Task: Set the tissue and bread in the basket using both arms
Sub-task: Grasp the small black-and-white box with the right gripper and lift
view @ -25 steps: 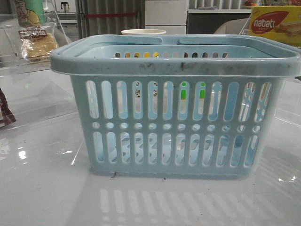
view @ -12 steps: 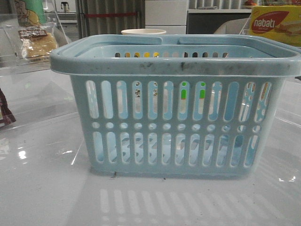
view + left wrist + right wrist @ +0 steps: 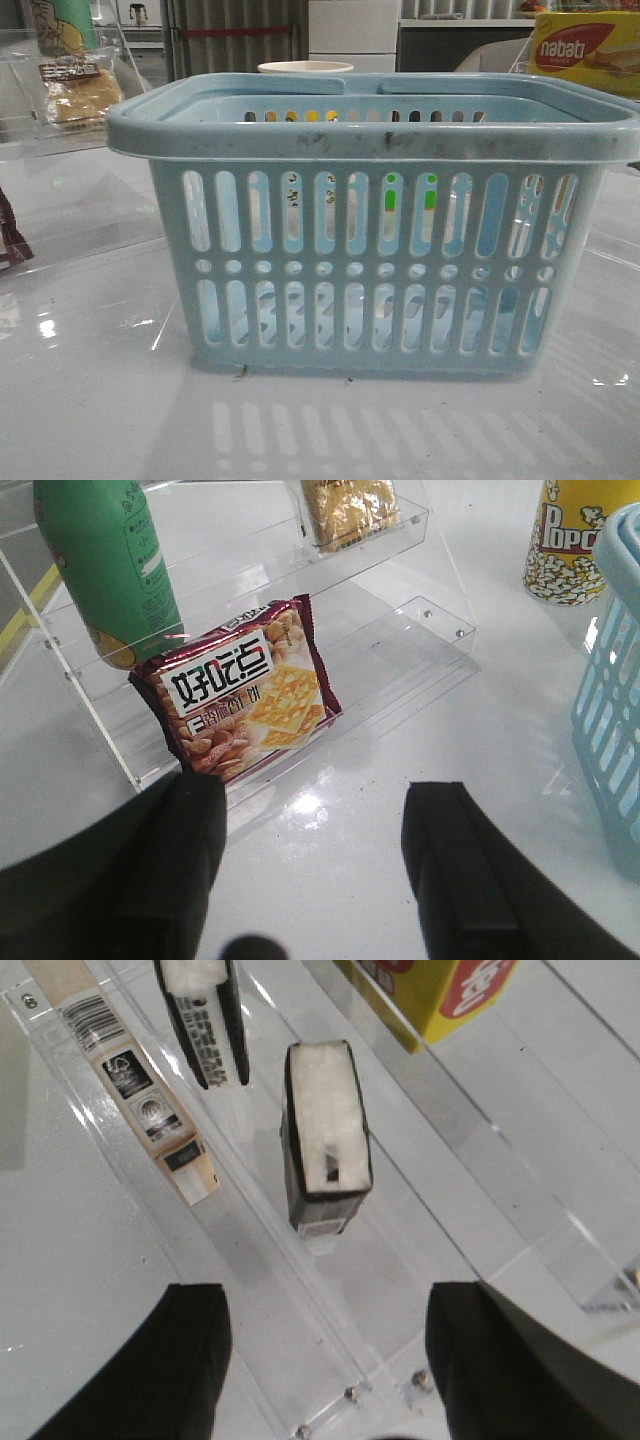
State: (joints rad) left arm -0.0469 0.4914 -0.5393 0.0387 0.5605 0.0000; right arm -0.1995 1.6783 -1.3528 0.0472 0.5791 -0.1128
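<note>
Lowering the released right claw (image 3: pixel 325 1360) squarely astride the tissue (image 3: pixel 326 1130) suits; left claw (image 3: pixel 315 855), also released, needs the bread (image 3: pixel 350 508).

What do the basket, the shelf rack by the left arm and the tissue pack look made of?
Basket: rigid moulded plastic, pale blue, semi-matte, scuffed grey along the rim, sides slotted and holed.
Shelf rack: clear hard plastic, probably acrylic; see-through tiers, glossy edges, small fasteners.
Tissue pack: thin dark plastic film, slightly shiny, with soft white tissue showing at its opening.
</note>
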